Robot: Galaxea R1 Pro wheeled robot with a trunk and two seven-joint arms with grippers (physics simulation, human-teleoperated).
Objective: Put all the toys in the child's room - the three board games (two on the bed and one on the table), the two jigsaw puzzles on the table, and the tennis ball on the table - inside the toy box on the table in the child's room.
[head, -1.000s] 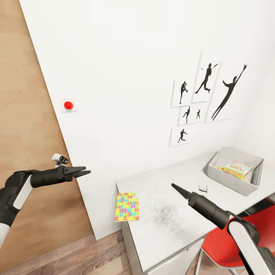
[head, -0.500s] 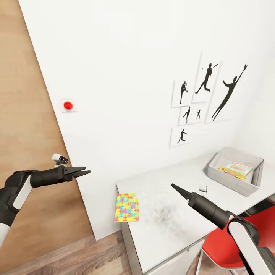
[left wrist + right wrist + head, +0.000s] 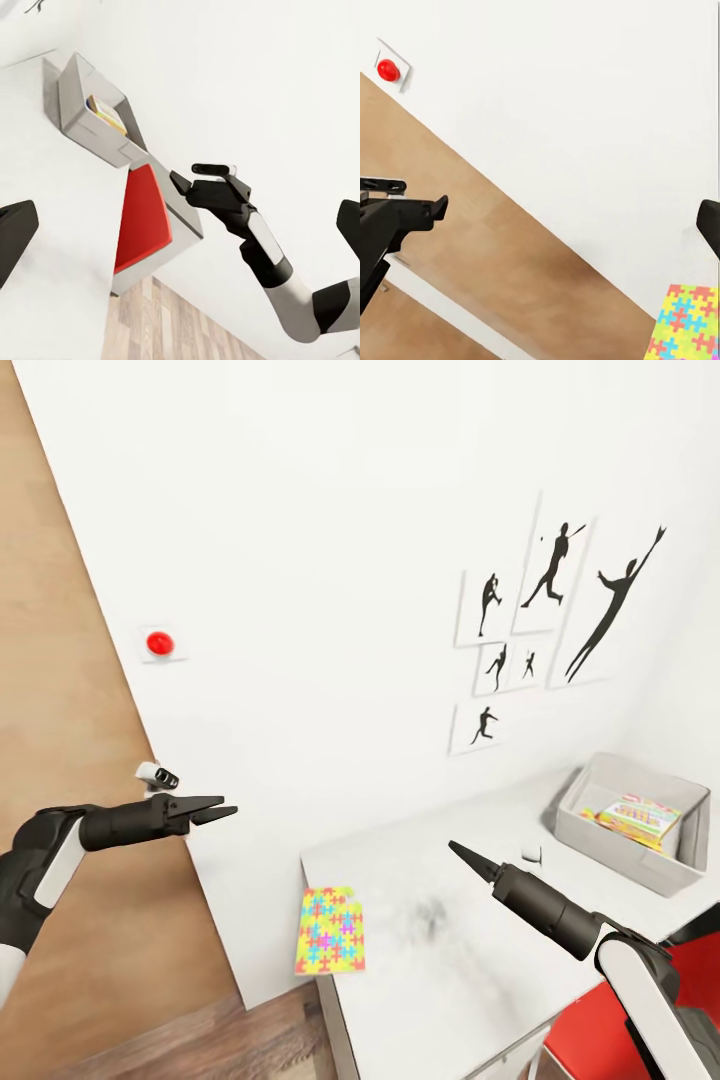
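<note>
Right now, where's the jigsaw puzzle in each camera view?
Head view: jigsaw puzzle overhanging the table's near-left edge.
Right wrist view: jigsaw puzzle partly visible, in the lower-right corner.
Left wrist view: faces the toy box and red chair.
Shared landmark: red wall button.

Matt surfaces nearly everywhere we look

We see a smooth pale table (image 3: 440, 980) with a dull dark smudge, a matt grey bin (image 3: 620, 855), a printed paper-like puzzle (image 3: 331, 930), wood-grain door (image 3: 60, 740) and floor, a glossy red button (image 3: 159, 644), and matt black plastic-looking grippers.
</note>
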